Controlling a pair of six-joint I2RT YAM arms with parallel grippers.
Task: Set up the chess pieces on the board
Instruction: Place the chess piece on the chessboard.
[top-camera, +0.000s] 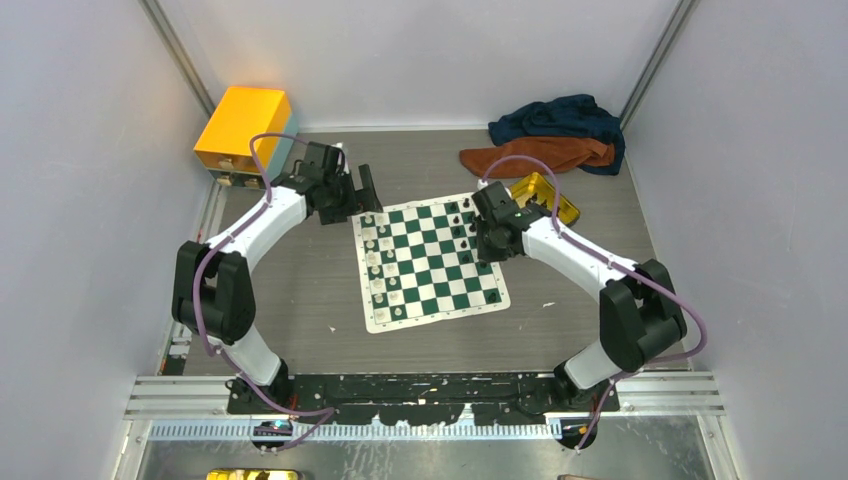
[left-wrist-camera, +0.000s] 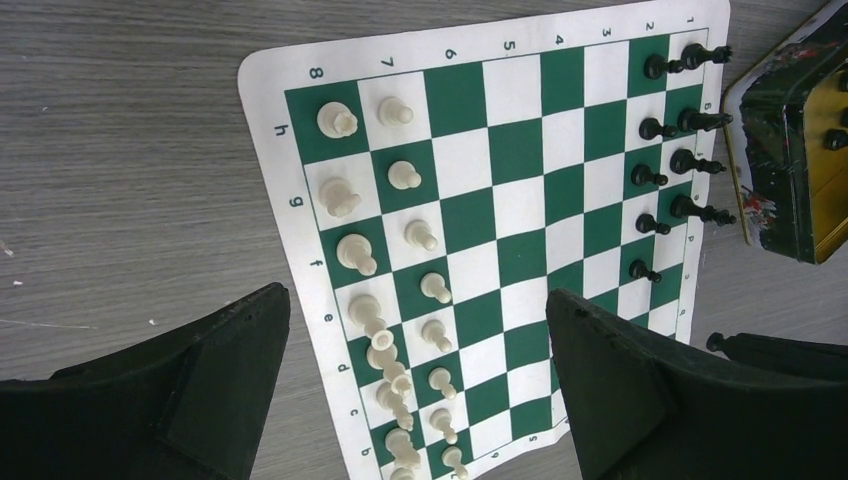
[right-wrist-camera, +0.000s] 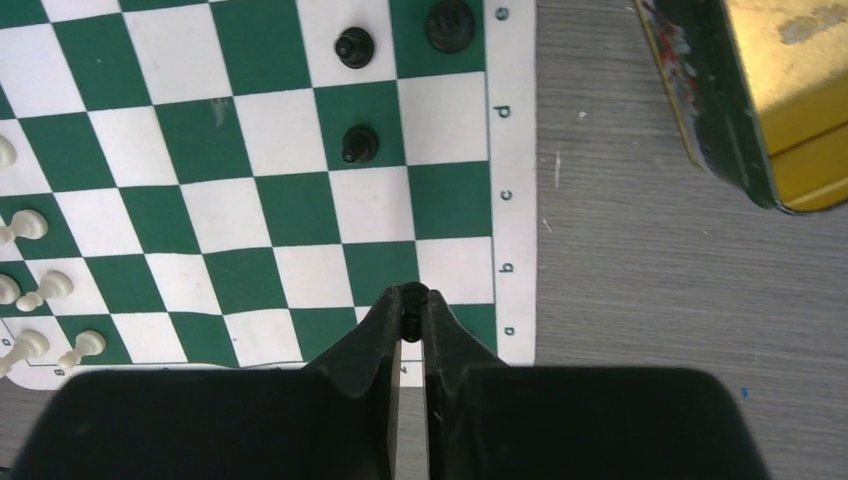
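The right tool (right-wrist-camera: 410, 312) was nearly shut, with only a thin slit between its fingers. A small dark lump at the tips looked like a black piece (right-wrist-camera: 410, 297). I judged that it was held, though the view was not clear. The tool hung over the lower right corner of the board (right-wrist-camera: 515, 150), above the squares by the letters a and b, which stood bare. Higher in that frame, two black pawns (right-wrist-camera: 360, 143) stood on their squares. The left tool (left-wrist-camera: 417, 300) was wide open and held nothing. It hovered at the bottom of the left wrist view, above the double row of white pieces (left-wrist-camera: 403, 175).

The pieces are probably light, stiff, smooth and easy to tip, so the best hold is from above, on the thin neck. The board is a thin mat and may slide or wrinkle if a finger drags on it.

To the right of the board lay bare surface (right-wrist-camera: 640, 280). Beyond it, the tin (right-wrist-camera: 790, 100) sat in the upper right corner of the frame, near the edge of the mat. Room between the standing pieces was small, but over the bare squares it was good.
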